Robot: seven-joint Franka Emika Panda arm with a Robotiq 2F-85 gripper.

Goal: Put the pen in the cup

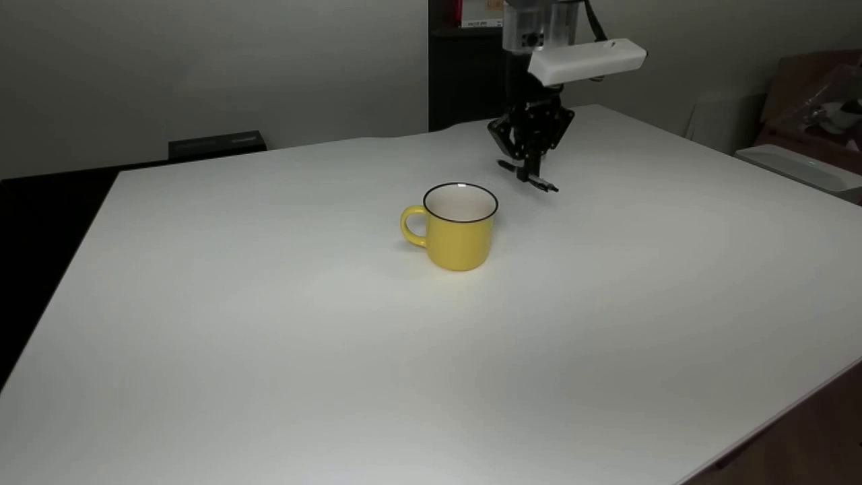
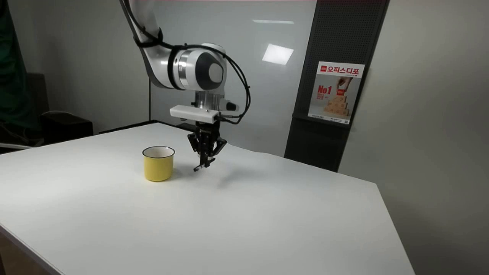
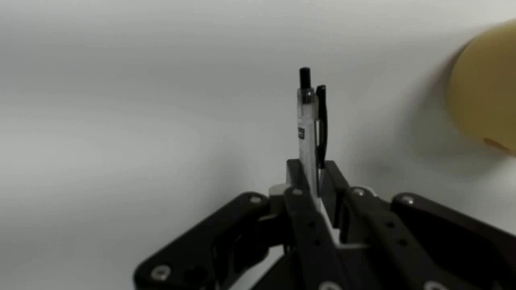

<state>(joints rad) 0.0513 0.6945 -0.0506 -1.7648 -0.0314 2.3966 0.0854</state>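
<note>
The yellow cup [image 1: 459, 244] stands upright on the white table, with its handle showing and its inside white; it also shows in an exterior view [image 2: 158, 169]. In the wrist view part of the cup [image 3: 485, 88] shows at the right edge. My gripper [image 1: 529, 174] is shut on the pen [image 1: 543, 183], a thin pen with a pale clear body, black ends and a black clip. The pen lies crosswise between the fingertips, roughly level, a little above the table behind the cup. In the wrist view the pen [image 3: 307, 117] sticks out beyond the fingertips [image 3: 311, 165]; its other end is hidden there.
The white table [image 1: 337, 350] carries the cup. A dark box [image 1: 217, 144] is at the table's far edge. A whiteboard wall and a dark panel with a poster [image 2: 336, 93] stand behind. Boxes and a white item [image 1: 801, 167] are beyond the table's side.
</note>
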